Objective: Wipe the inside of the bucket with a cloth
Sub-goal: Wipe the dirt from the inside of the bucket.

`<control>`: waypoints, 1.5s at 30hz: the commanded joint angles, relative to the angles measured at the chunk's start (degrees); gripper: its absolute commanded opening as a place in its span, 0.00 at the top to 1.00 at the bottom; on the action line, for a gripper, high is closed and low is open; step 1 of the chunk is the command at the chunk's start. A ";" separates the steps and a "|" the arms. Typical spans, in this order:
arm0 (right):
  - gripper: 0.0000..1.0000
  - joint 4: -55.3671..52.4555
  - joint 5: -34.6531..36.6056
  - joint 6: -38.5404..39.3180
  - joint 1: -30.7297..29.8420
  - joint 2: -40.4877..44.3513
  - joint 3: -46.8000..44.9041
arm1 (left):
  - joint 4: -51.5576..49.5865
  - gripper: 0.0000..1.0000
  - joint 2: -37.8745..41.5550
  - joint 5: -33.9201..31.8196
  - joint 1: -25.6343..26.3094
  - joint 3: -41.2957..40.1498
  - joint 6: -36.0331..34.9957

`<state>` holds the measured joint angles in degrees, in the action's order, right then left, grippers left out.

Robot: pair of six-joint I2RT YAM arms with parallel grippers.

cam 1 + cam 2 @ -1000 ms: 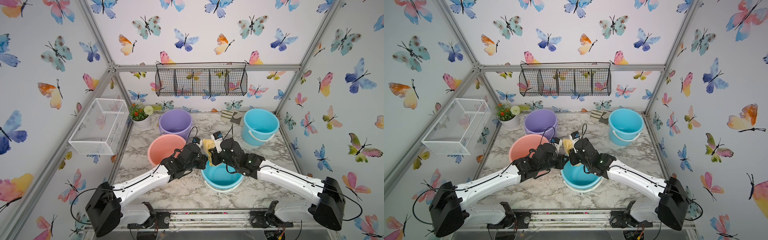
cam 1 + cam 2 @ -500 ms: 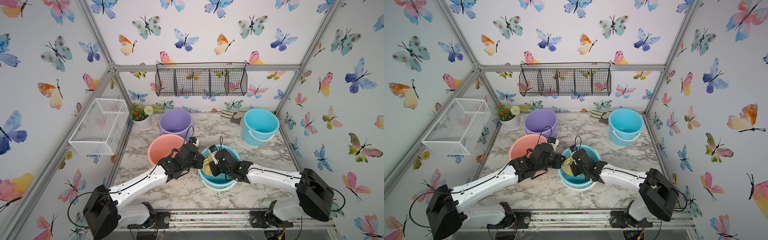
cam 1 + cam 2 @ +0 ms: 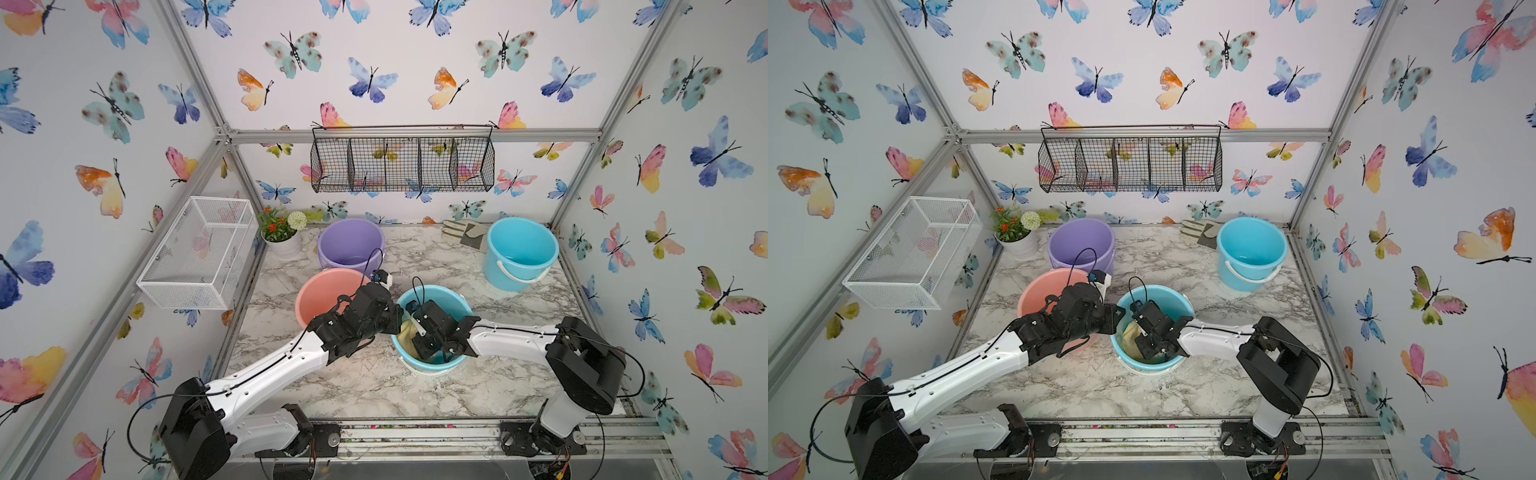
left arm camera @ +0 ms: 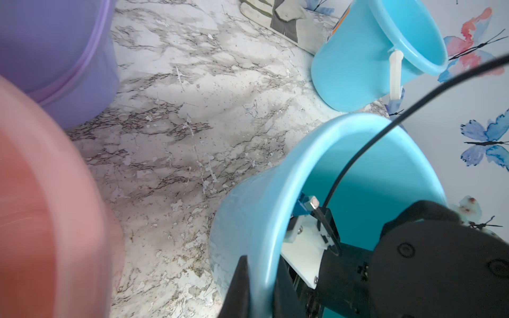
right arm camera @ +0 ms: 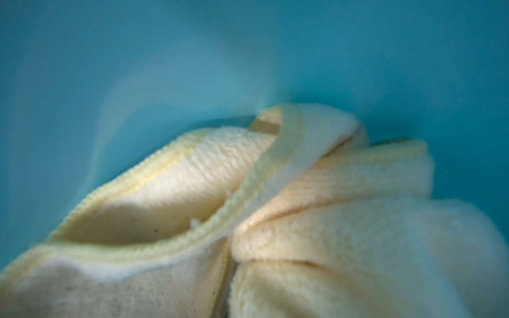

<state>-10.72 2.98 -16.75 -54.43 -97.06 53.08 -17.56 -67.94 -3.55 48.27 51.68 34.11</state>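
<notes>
Yellow cloth point(image 5: 303, 220) lies bunched inside the bucket point(image 3: 455, 296), pressed to its wall at nine o'clock. Wiping looks under way, with most of the wall and floor seemingly left. Deep inside, the right gripper point(image 3: 422, 347) is clamped tight on the cloth, while the left gripper point(image 4: 261, 291) pinches the rim at nine o'clock.

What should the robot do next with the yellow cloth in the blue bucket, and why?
Probably sweep the right hand sideways around the inside of the bucket. The cloth it holds is bunched against the blue wall, ready to rub, and the left hand grips the rim to steady it.
</notes>
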 commanded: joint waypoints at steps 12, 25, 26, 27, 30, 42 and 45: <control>0.98 -8.05 -3.66 0.38 0.38 -3.53 5.20 | 1.30 1.00 0.58 5.73 1.44 0.60 -3.74; 0.98 -10.46 2.19 1.43 0.38 14.95 7.44 | -0.86 1.00 -0.80 5.33 -0.12 -0.40 -2.15; 0.98 -10.47 3.02 1.60 0.38 16.11 7.52 | -0.85 1.00 -0.79 5.45 -0.19 -0.48 -2.19; 0.98 -10.61 4.14 1.81 0.38 17.42 7.76 | -0.89 1.00 -0.79 5.49 -0.24 -0.44 -2.20; 0.98 -11.34 7.52 2.91 0.38 20.28 8.89 | -0.83 1.00 -0.90 5.90 -0.28 -0.51 -2.29; 0.98 -22.51 19.65 13.25 0.38 19.80 16.24 | -1.03 1.00 -0.85 6.08 -0.55 -0.42 -2.47; 0.98 -26.60 20.60 15.57 0.38 17.57 17.72 | -1.16 1.00 -0.66 5.90 -0.68 -0.42 -2.42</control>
<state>-31.31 19.59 -5.10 -54.30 -77.41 69.14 -17.45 -68.53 1.17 47.68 51.62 32.58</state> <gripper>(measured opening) 0.071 0.123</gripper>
